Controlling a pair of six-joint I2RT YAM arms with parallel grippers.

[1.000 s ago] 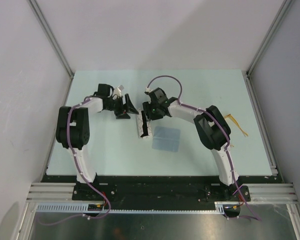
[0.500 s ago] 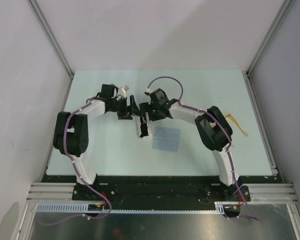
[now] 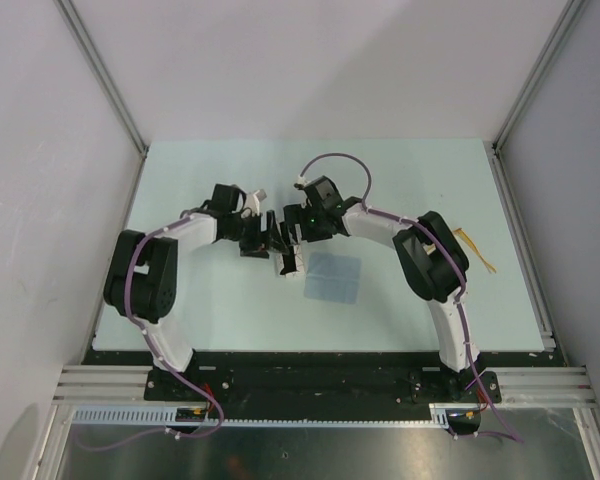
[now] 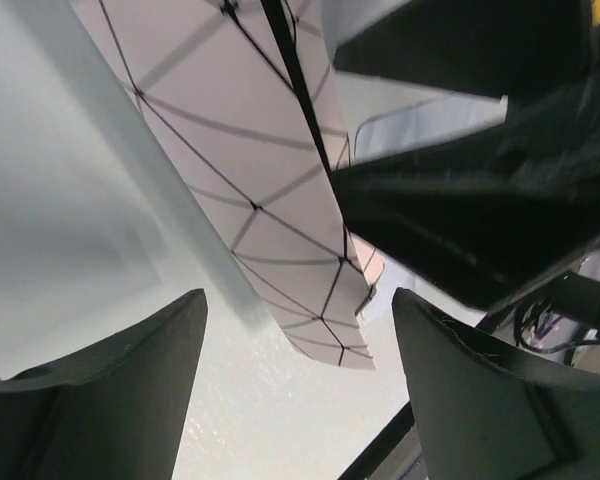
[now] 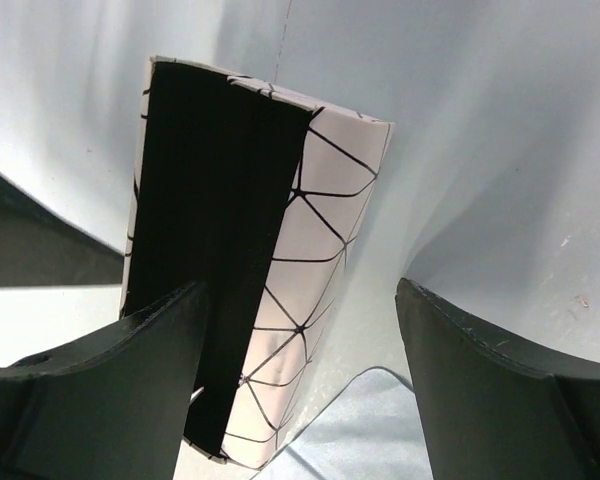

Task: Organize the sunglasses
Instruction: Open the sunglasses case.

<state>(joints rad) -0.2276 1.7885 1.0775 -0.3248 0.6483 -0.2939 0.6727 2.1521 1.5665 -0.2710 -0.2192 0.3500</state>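
From above, the white case (image 3: 289, 263) was partly hidden under the left gripper (image 3: 270, 240) and the right gripper (image 3: 293, 240). The sunglasses (image 3: 477, 250) were too tiny to tell how they lay. In the left wrist view the case ran off the top edge, and a big dark shape (image 4: 470, 210) beside it was blurry. In the right wrist view one finger (image 5: 90, 390) hid the case's bottom corner, and the blue-grey cloth (image 5: 348, 438) was cut off at the bottom.

The pale green table (image 3: 210, 310) carries a white patterned case (image 3: 288, 262), a blue-grey cloth (image 3: 334, 277) beside it, and sunglasses (image 3: 477, 250) at right.
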